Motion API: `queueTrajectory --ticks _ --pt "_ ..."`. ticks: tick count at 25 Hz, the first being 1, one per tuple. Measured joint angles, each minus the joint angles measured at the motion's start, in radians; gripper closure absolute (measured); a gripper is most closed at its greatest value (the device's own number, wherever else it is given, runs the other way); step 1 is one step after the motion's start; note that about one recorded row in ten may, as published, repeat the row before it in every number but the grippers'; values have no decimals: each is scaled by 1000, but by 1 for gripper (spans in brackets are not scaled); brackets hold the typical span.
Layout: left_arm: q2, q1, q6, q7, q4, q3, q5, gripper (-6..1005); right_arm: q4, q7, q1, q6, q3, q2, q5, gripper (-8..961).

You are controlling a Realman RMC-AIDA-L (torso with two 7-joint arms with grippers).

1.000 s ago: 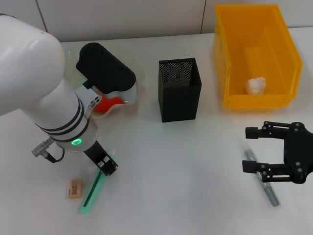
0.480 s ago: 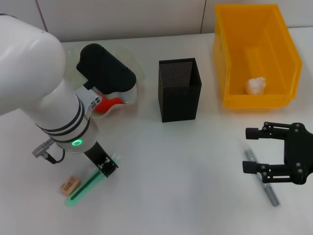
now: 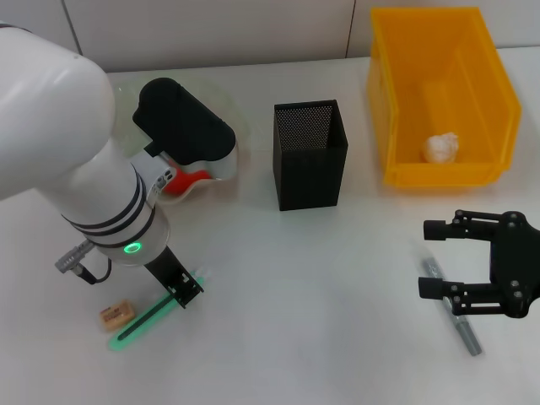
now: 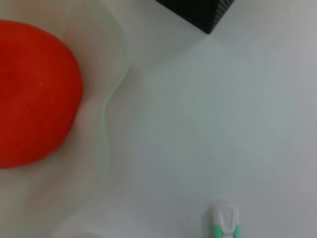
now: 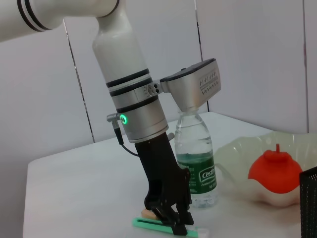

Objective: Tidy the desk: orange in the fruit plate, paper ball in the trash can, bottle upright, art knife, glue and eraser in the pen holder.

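White desk (image 3: 321,304) under your left gripper (image 3: 184,293), whose fingers look pinched together on the art knife (image 3: 143,319) near the front-left corner, eraser (image 3: 116,315) just beside it. That knife is light, stiff and thin, so grip it mid-handle. Your right gripper (image 3: 447,257) hangs with fingers apart above the glue (image 3: 456,319) by the front-right edge.

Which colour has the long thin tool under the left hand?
The art knife is green with a white end; the head view shows it best.
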Motion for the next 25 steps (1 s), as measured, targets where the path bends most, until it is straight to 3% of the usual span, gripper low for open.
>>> queueTrajectory --ticks 25 --pt "0 -8 5 1 27 35 -16 803 0 -5 -1 0 0 1 3 188"
